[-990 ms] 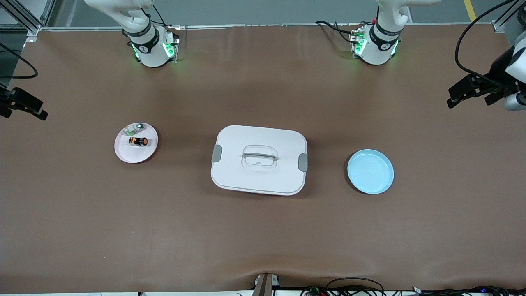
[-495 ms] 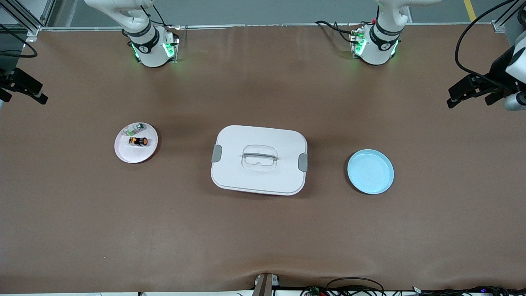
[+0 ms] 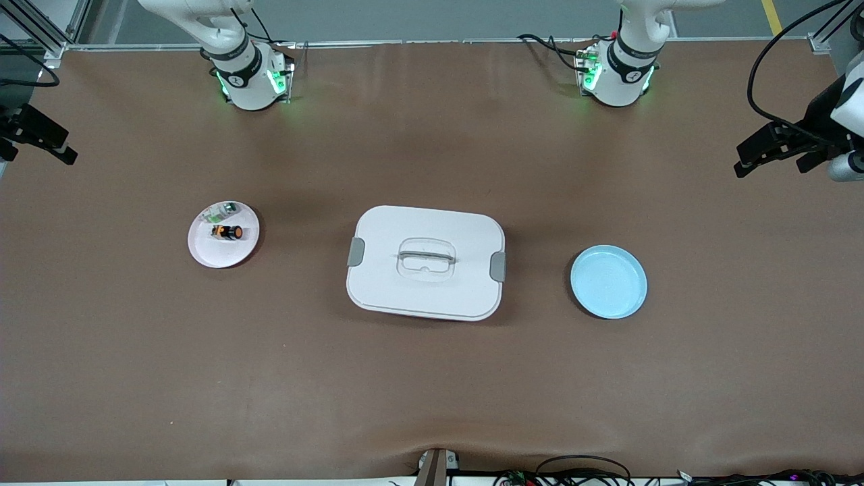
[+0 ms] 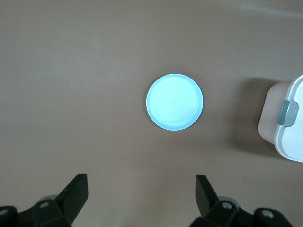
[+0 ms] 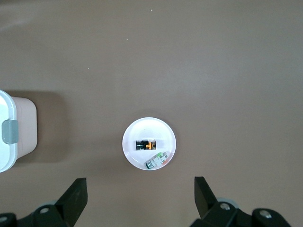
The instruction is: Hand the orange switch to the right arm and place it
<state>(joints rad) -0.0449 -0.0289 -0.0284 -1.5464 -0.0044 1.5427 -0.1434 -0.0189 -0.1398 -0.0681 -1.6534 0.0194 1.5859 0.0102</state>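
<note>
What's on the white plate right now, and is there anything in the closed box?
On the white plate lie the orange switch, on its side, and a small green-and-white part beside it. The white box has its lid on, so its contents are hidden.

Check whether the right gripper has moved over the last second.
Yes. In the front view the right gripper has shifted up the picture, toward the robots' bases, judged against the white plate, which stayed put.

Front cam: high, faces robot bases, sees whole table [image 3: 432,378]. Both wrist cams high, looking straight down. Left shares blue plate [image 4: 174,101], right shares white plate [image 5: 137,130]; both catch box [image 3: 426,262] edge.
</note>
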